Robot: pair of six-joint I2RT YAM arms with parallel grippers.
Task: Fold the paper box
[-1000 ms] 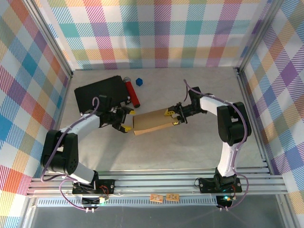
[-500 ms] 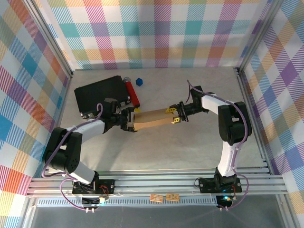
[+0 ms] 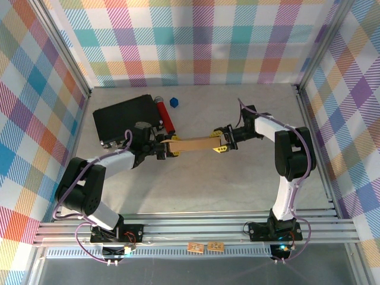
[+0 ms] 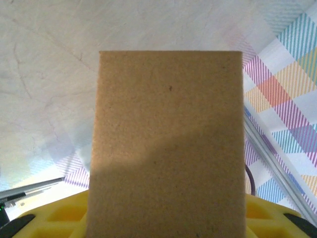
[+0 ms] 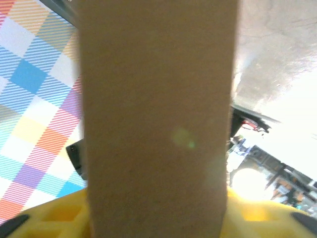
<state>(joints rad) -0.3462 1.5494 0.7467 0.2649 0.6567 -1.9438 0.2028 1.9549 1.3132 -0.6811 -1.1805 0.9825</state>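
We hold the paper box (image 3: 193, 143) up between our two arms, near the middle of the table (image 3: 237, 184). From above it looks like a thin brown strip, so we think it stands on its edge. We cannot tell if its low edge touches the table. The left jaws pinch its left end and the right jaws are opening around its right end.

In the left wrist view the box comes out from between our yellow fingers (image 4: 54, 215). It looks flat and plain. In the right wrist view it is very close and blurry.

A black case (image 3: 124, 116), a red tube (image 3: 166, 116) and a small blue block (image 3: 173, 102) lie further back on the left. The near end of the red tube is close to the left jaws.

We see a loose flap at the box's left end. Still, we think the box is mostly folded and we are turning it or pressing it shut, but we are not sure.

The next move needs both arms to go together. If one arm pulls alone, the box could bend or slip out. We should also stay away from the red tube.
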